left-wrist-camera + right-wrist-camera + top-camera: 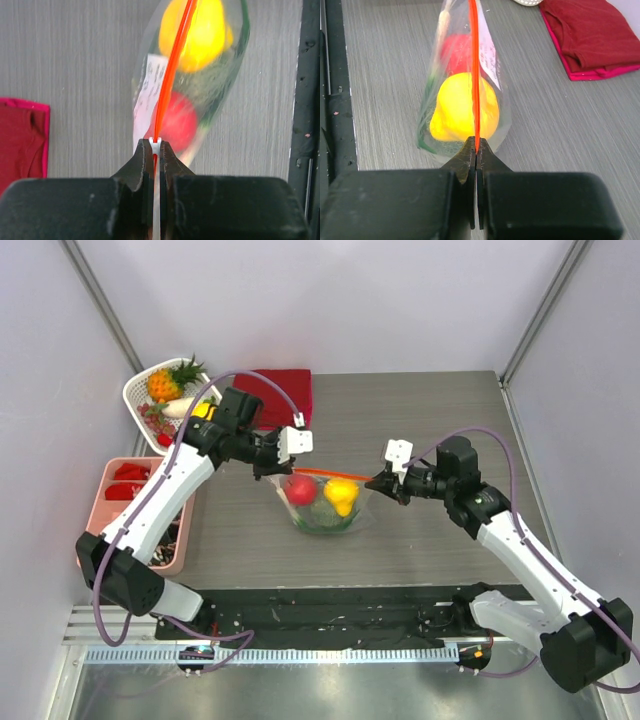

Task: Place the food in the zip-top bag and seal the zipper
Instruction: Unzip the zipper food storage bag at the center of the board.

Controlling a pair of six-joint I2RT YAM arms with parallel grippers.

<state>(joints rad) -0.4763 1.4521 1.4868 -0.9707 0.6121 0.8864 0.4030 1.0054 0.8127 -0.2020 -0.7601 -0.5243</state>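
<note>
Orange-red plastic joins the two arms: the zipper [335,474] runs taut along the top of the zip-top bag [322,523], and each end of it is pinched. The left pincer [156,145] is clamped on one end, its fingers parted only by the strip and a sliver of white plastic. The right pincer [476,147] grips the other end, its fingers meeting on the strip with no gap that we can see. The bag hangs between them over the grey bench [430,420], on the near side of the folded red cloth [285,390] and well apart from it; its bottom seems to rest on the surface. Inside we see the red apple [177,120], the yellow fruit [462,107] and green pieces [325,521] lower down. Only the overhead view shows both arms at once, along with a white basket [140,390] of other toy food just left of the cloth and a pink tray [105,502] nearer than the cloth and further left. Only the wrist views show the white printed label [150,90] on the bag wall and the zipper as one thin line. Whether it is pressed shut along its whole length, we cannot tell.
</note>
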